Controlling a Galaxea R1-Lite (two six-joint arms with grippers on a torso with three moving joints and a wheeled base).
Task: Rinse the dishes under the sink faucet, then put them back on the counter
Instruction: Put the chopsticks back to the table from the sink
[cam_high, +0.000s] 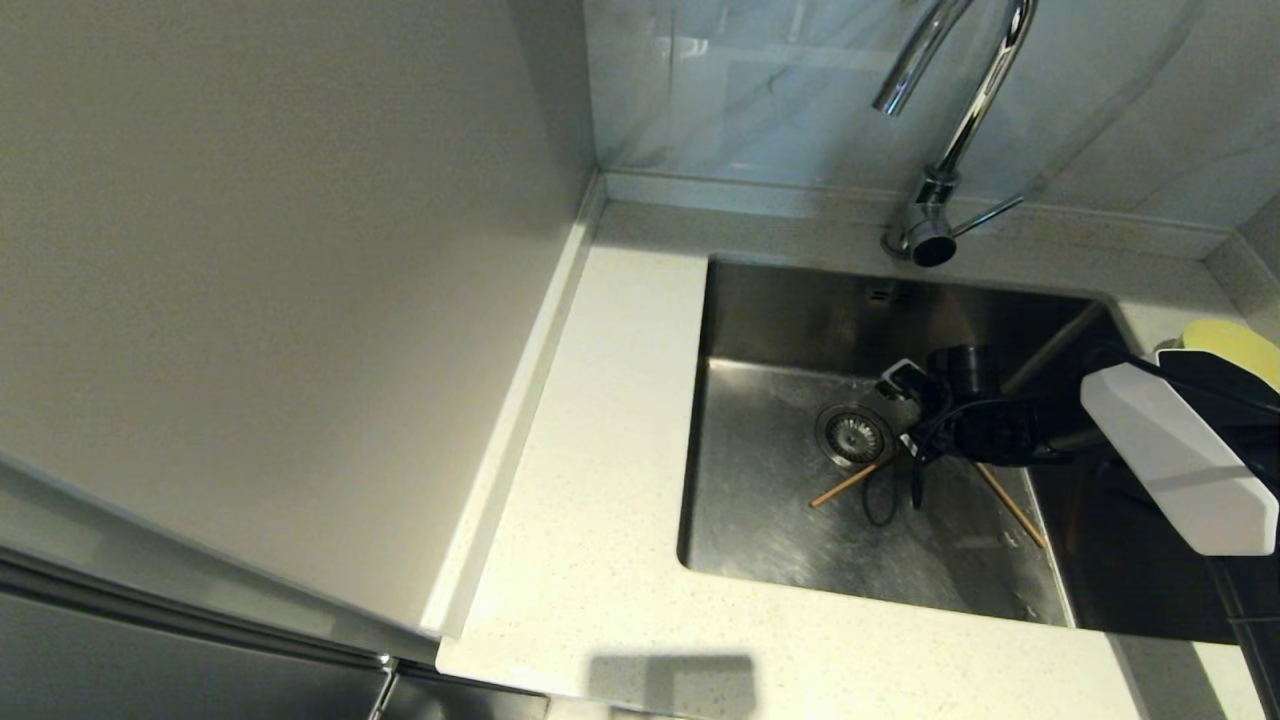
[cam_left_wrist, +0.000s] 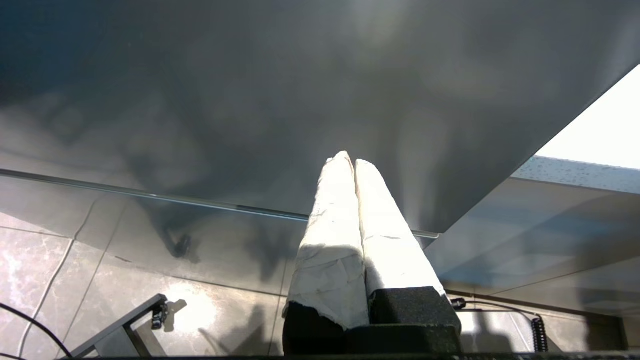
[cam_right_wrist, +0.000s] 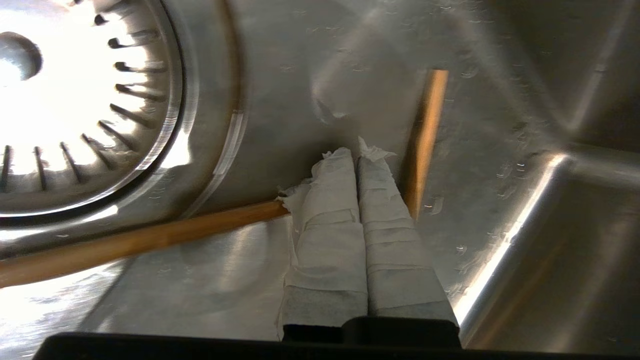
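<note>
Chopsticks (cam_right_wrist: 135, 243) flanking closed right fingers (cam_right_wrist: 380, 210)

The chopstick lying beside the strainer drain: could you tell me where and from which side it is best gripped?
I would grip that chopstick near its middle, coming straight down from above with the right pincer turned across its length. It lies flat on the sink floor, so only its two long sides offer purchase. Its side by the strainer drain sits close to the raised rim.
</note>
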